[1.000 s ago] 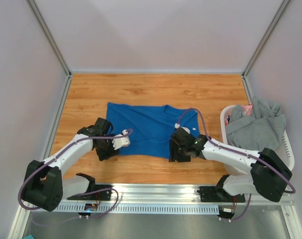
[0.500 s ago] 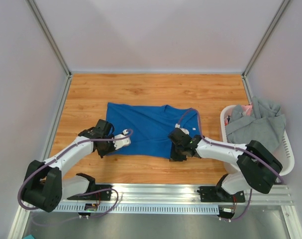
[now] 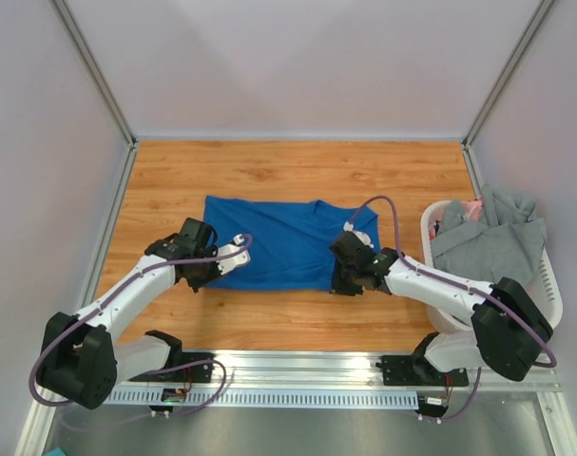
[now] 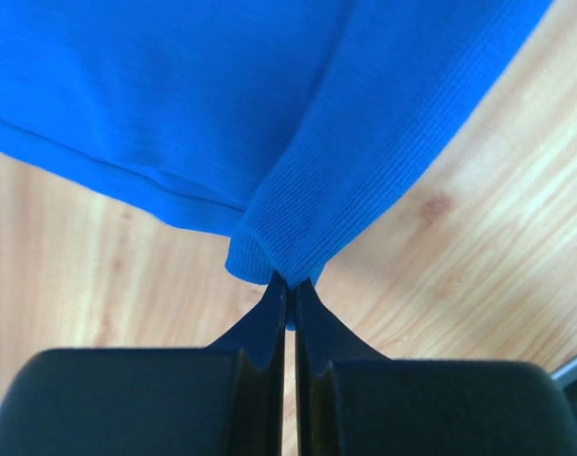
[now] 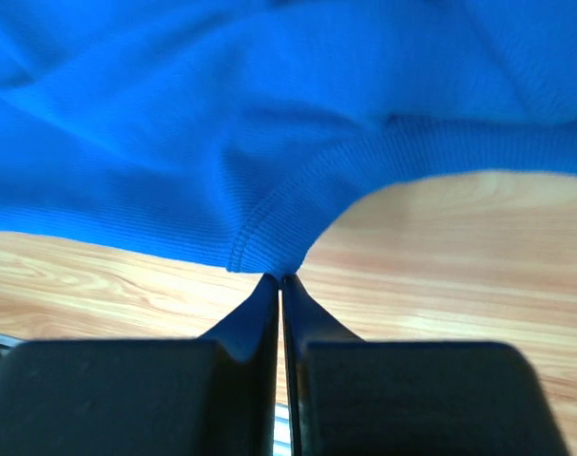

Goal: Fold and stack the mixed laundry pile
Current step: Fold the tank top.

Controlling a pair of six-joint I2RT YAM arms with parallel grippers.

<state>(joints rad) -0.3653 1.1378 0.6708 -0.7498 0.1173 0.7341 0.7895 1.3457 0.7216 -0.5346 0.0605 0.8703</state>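
The bright blue garment point(image 3: 278, 249) lies spread on the wooden table; it fills the top of the left wrist view point(image 4: 269, 104) and the right wrist view point(image 5: 269, 123). My left gripper point(image 3: 207, 277) point(image 4: 288, 285) is shut on its near left corner, pinching a ribbed hem. My right gripper point(image 3: 343, 285) point(image 5: 280, 278) is shut on its near right corner, the stitched edge bunched at the tips. Both pinched corners are raised slightly off the wood. A long grey garment point(image 3: 488, 242) drapes over the basket, with a bit of pink cloth point(image 3: 471, 206) behind it.
The white slotted basket point(image 3: 554, 294) stands at the table's right edge, close to my right arm. Grey walls with metal posts enclose the table on three sides. A metal rail point(image 3: 298, 366) runs along the near edge.
Both grippers went from open to shut on the blue garment's near corners. They have moved slightly away from the near edge, drawing the garment's near hem back with them.
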